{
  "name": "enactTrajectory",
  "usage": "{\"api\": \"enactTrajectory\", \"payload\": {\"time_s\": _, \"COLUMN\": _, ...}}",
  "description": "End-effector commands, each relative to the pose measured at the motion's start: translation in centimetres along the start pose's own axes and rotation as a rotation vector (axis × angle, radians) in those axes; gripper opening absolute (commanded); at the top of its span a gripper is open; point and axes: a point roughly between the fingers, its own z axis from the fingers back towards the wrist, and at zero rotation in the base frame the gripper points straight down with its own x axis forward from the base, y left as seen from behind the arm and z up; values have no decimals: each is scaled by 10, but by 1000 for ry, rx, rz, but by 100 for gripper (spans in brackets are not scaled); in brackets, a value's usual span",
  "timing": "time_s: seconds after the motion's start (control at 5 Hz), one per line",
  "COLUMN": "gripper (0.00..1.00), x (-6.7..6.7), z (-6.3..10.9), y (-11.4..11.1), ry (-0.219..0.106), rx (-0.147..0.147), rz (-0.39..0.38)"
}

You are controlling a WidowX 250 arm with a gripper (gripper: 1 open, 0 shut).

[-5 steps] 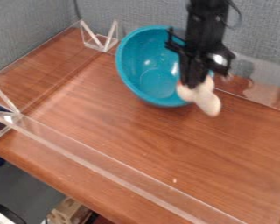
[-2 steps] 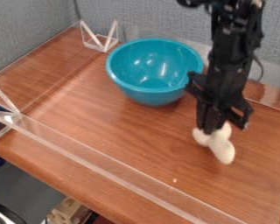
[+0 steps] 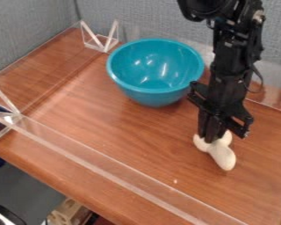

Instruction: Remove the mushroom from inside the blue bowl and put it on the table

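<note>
Reddish-brown wood of the table (image 3: 131, 163) lies beneath your gripper (image 3: 213, 138), its jaws closed on the mushroom (image 3: 218, 152). You have the mushroom low over the right part of the tabletop, its long axis slanting down toward the lower right, apart from the blue bowl (image 3: 154, 72).

Evenly lit, fairly bright. Small white glints inside blue bowl (image 3: 156, 69); soft sheen on surface (image 3: 119, 141) left of bowl. Faint, soft shading just below bowl. Low-res, slightly soft throughout; fine detail on dark tool (image 3: 221, 132) right of bowl hard to read.
</note>
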Motion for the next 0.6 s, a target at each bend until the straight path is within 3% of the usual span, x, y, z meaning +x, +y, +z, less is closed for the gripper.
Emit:
{"api": "enactTrajectory", "payload": {"time_s": 0.0, "gripper": 0, "x": 5, "z": -5, "y": 14, "ry": -20, "rx": 6, "rz": 9}}
{"api": "enactTrajectory", "payload": {"time_s": 0.2, "gripper": 0, "x": 6, "z": -13, "y": 18, "ry": -7, "rx": 3, "rz": 12}}
{"api": "enactTrajectory", "payload": {"time_s": 0.4, "gripper": 100, "x": 5, "z": -21, "y": 22, "ry": 6, "rx": -1, "rz": 15}}
